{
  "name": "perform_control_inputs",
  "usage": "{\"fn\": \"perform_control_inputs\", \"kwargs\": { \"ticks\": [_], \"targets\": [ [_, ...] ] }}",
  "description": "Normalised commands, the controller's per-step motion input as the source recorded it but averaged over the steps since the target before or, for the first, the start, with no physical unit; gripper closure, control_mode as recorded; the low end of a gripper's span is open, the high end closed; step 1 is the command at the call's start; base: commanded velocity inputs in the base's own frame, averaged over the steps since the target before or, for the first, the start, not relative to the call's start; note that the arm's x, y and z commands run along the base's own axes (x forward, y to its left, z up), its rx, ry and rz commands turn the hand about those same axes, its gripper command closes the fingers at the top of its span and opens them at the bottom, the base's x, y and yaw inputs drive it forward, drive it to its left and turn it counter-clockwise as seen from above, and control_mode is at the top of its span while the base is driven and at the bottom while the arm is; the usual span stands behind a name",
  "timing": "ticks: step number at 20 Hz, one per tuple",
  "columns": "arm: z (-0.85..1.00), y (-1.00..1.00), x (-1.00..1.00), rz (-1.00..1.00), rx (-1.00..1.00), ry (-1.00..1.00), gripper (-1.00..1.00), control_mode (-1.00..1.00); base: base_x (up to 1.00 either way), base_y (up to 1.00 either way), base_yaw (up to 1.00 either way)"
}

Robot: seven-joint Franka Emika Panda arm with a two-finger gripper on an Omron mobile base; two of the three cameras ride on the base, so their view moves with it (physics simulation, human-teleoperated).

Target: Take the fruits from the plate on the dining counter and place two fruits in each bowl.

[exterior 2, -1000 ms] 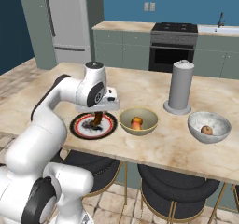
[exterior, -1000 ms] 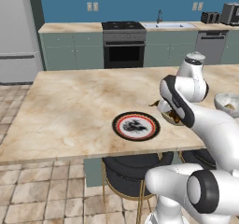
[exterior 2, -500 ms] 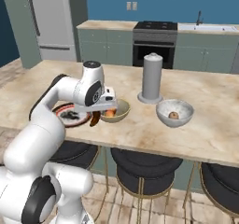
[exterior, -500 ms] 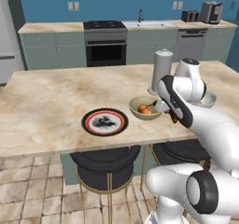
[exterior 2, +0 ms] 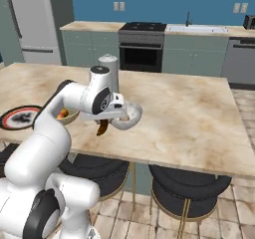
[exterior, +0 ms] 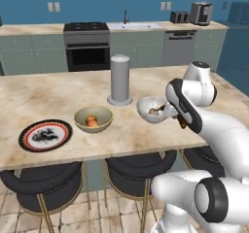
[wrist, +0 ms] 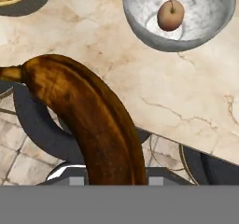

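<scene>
Fingers of the hand (exterior 2: 102,126) are pinched on a dark brown banana (wrist: 88,120), which juts from the grip with its long axis running out past the front edge of the surface (exterior: 58,93) rather than over the bowl. Taking the white-grey speckled bowl (wrist: 179,13) as landmark: the hand hangs just off its near rim, toward the stools (wrist: 42,125), so the held fruit has yet to travel inward across the edge to sit above the bowl's mouth. Inside that bowl lies one peach-pink fruit (wrist: 170,14), a little off centre, leaving room beside it for a second; my judgement is that the banana belongs there. In the left base view the tall grey cylinder (exterior: 120,79) stands just behind and to the left of the bowl, close enough to mind if the arm swings wide. Further left sits the olive-yellow bowl (exterior: 93,118) with fruit in it, and beyond that the plate (exterior: 45,135), which looks bare of fruit. Right of the speckled bowl the marble is open.
</scene>
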Motion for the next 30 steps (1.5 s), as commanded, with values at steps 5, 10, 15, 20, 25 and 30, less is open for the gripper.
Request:
{"fn": "perform_control_inputs", "kwargs": {
  "ticks": [5,10,15,20,25,30],
  "targets": [
    [0.0,0.0,0.0,0.0,0.0,0.0,1.0,1.0,0.27,-0.58,-0.02],
    [0.0,0.0,0.0,0.0,0.0,0.0,1.0,1.0,0.63,0.16,-0.06],
    [0.0,0.0,0.0,0.0,0.0,0.0,1.0,1.0,0.47,0.2,0.0],
    [0.0,0.0,0.0,0.0,0.0,0.0,1.0,1.0,0.0,0.0,0.0],
    [0.0,0.0,0.0,0.0,0.0,0.0,1.0,1.0,0.0,0.0,0.0],
    [0.0,0.14,0.5,0.02,-0.02,0.15,1.0,-1.0,0.0,0.0,0.0]
  ]
}}
